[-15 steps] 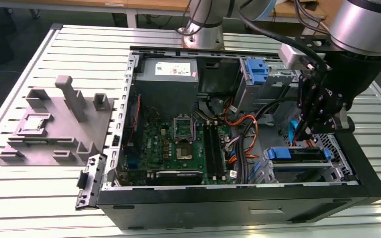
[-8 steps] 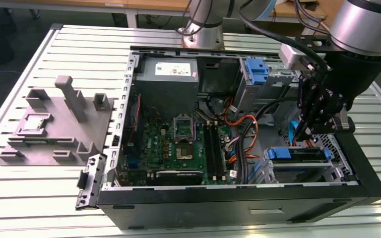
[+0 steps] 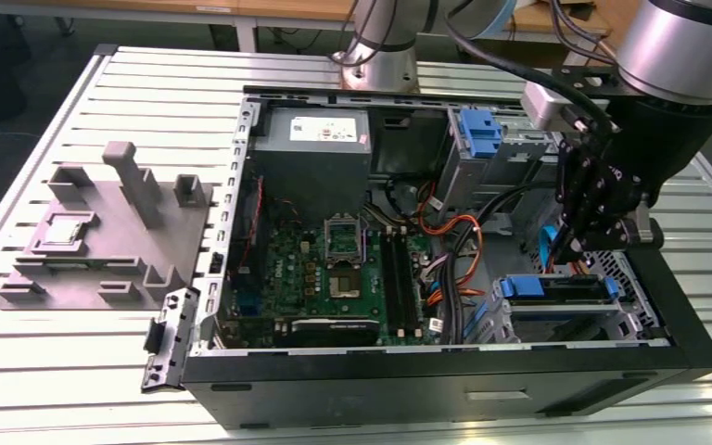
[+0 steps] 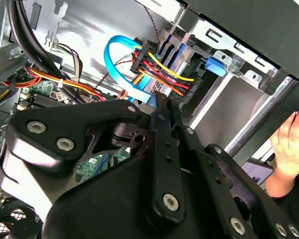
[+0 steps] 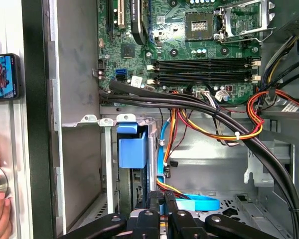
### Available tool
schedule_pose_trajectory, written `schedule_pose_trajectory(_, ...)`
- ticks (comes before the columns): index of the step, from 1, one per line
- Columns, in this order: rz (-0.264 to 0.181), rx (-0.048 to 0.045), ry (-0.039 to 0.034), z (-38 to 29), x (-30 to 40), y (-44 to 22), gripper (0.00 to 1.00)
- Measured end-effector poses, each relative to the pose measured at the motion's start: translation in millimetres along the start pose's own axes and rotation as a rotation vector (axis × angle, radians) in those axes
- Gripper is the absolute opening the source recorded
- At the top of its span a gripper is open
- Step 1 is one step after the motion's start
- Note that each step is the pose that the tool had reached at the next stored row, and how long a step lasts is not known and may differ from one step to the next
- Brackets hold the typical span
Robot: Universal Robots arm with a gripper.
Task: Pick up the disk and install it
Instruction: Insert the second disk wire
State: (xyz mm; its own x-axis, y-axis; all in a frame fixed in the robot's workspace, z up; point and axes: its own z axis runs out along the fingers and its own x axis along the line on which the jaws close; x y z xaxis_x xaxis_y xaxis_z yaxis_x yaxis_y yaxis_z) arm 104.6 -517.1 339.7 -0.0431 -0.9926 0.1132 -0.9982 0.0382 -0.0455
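Blue-framed, the disk [image 3: 556, 288] is sitting in its bay at five o'clock; we are seeing the end effector [image 3: 575, 252] pinched shut just above; cables [image 5: 209, 124] are risking snagging.

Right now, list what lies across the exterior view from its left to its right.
Grey moulded fixture → motherboard → orange cables → disk in its blue frame, gripper just above it.
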Motion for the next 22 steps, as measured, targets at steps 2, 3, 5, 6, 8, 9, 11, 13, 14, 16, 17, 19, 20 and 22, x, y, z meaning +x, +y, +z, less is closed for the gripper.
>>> schedule_pose_trajectory(2,0.000,0.0000,-0.0001,0.2,1.5,0.0,0.16)
schedule_pose_trajectory(3,0.000,0.0000,-0.0003,0.4,3.0,0.0,0.16)
schedule_pose_trajectory(5,0.000,0.0000,-0.0011,0.7,6.8,-0.2,0.16)
schedule_pose_trajectory(6,0.000,-0.0001,-0.0019,1.0,8.8,-0.3,0.16)
schedule_pose_trajectory(8,0.000,-0.0002,-0.0070,1.5,12.0,-0.5,0.16)
schedule_pose_trajectory(9,0.001,-0.0005,-0.0125,1.6,13.4,-0.5,0.16)
schedule_pose_trajectory(11,0.001,-0.0012,-0.0287,1.9,15.9,-0.6,0.16)
schedule_pose_trajectory(13,0.002,-0.0021,-0.0502,2.1,18.0,-0.7,0.16)
schedule_pose_trajectory(14,0.002,-0.0026,-0.0597,2.2,19.1,-0.7,0.16)
schedule_pose_trajectory(16,0.003,-0.0028,-0.0657,2.5,21.4,-0.8,0.16)
schedule_pose_trajectory(17,0.003,-0.0028,-0.0658,2.6,22.3,-0.8,0.16)
schedule_pose_trajectory(19,0.003,-0.0029,-0.0659,2.8,24.2,-0.9,0.16)
schedule_pose_trajectory(20,0.003,-0.0028,-0.0659,2.9,24.9,-0.9,0.16)
schedule_pose_trajectory(22,0.003,-0.0028,-0.0659,3.0,25.9,-1.0,0.16)
